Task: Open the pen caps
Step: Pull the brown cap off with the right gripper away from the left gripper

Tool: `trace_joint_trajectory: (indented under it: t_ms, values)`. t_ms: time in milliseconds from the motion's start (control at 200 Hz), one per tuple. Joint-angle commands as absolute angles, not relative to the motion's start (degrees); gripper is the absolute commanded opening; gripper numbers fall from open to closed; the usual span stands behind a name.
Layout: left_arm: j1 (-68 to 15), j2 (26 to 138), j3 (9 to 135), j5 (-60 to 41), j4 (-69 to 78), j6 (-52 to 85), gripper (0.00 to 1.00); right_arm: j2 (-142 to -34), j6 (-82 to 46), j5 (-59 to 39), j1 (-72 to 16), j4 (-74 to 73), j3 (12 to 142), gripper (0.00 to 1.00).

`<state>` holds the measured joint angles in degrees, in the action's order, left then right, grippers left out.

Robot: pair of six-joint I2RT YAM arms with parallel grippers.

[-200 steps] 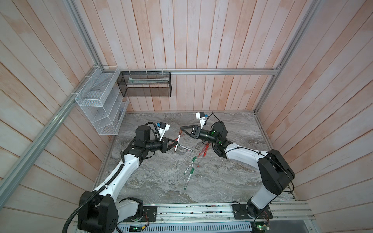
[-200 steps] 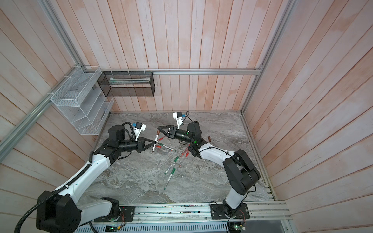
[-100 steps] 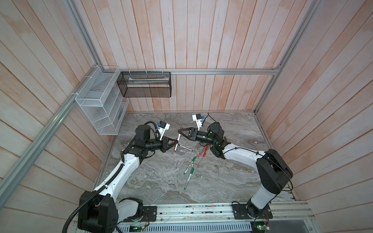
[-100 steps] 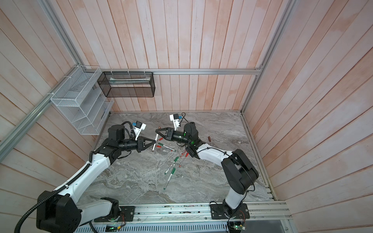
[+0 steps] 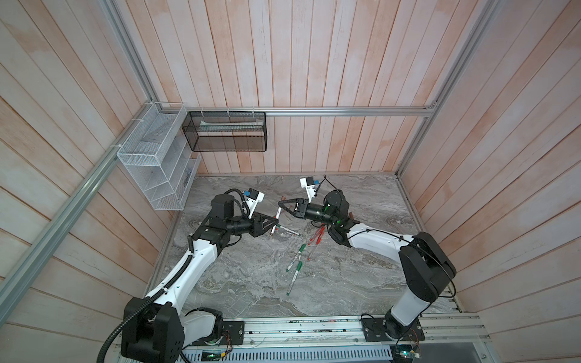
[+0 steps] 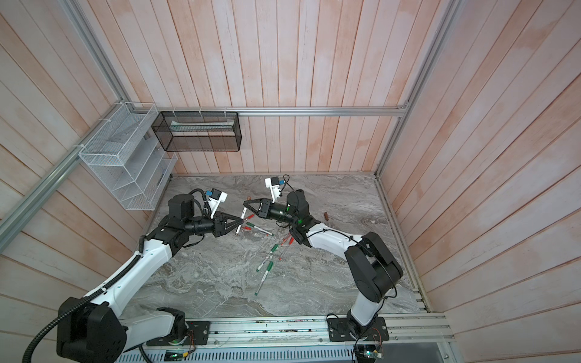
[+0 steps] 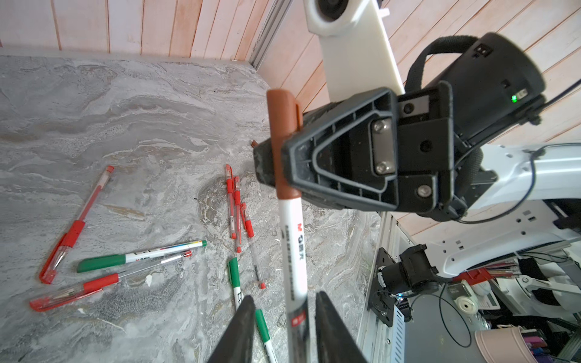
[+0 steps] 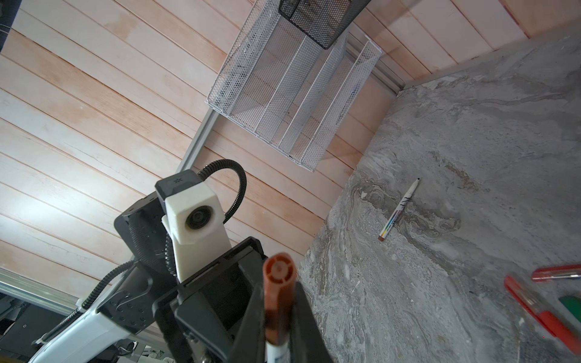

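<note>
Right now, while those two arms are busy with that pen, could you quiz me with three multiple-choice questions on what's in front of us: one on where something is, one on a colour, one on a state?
1. Where is the marker between the two arms?
A) lying flat among the other pens
B) raised in the air
C) in the white wire basket

2. What colour is its cap?
A) green
B) red
C) brown

3. What are the right arm's jaws doing?
A) closed on the cap
B) closed on the white barrel
C) spread wide, clear of the marker

Answers:
1 B: the left wrist view shows it standing well off the table.
2 C: the cap is plainly brown in both wrist views.
3 A: the jaws pinch the cap from both sides.
</note>
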<state>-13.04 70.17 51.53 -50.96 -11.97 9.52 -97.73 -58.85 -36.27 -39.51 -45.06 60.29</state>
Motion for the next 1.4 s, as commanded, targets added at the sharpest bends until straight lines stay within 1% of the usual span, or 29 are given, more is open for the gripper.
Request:
trace_joint_trajectory:
  t_ms: [0,205,365,445,670,875,935,1015,1120,1295,1395]
  values:
    - [-12.76,70.4,51.73,-51.15,-10.61,9.75,0.34,-99.35,-59.62,-37.91,-39.91,-46.85,62.71,0.0]
    - [-13.01,71.31,52.28,-50.98,-10.54,9.77,0.23,-99.73,-59.33,-38.27,-40.32,-46.85,63.33,0.0]
    - [-13.14,71.69,53.05,-50.54,-11.44,9.54,0.0,-99.32,-59.24,-37.42,-40.25,-47.32,62.84,0.0]
    - [-13.18,71.65,52.29,-50.62,-10.64,9.77,0.0,-99.62,-59.06,-37.68,-40.06,-46.92,63.3,0.0]
    - [-13.37,71.36,51.7,-50.8,-10.56,9.83,0.0,-98.61,-58.8,-36.86,-38.99,-47.11,64.07,0.13]
    - [-13.51,71.26,51.76,-50.71,-10.88,9.56,0.0,-98.86,-59.88,-36.96,-38.89,-48.62,63.22,0.14]
    - [-13.49,71.21,51.42,-51.06,-10.35,9.85,0.0,-99.33,-60.18,-37.32,-38.86,-48.75,63.21,0.13]
    - [-13.5,71.12,51.76,-50.91,-11.29,9.68,0.0,-98.94,-60.0,-36.91,-38.78,-48.65,63.28,0.0]
    - [-13.97,70.69,50.31,-51.21,-10.89,9.64,0.0,-98.26,-59.45,-35.48,-37.48,-47.6,63.33,0.0]
    - [-15.21,68.54,46.56,-54.2,-10.68,9.86,0.0,-97.24,-63.79,-35.44,-31.29,-51.12,63.4,0.0]
    - [-15.91,67.03,43.78,-56.14,-9.57,10.01,0.0,-96.37,-63.67,-34.76,-29.45,-51.02,63.49,0.0]
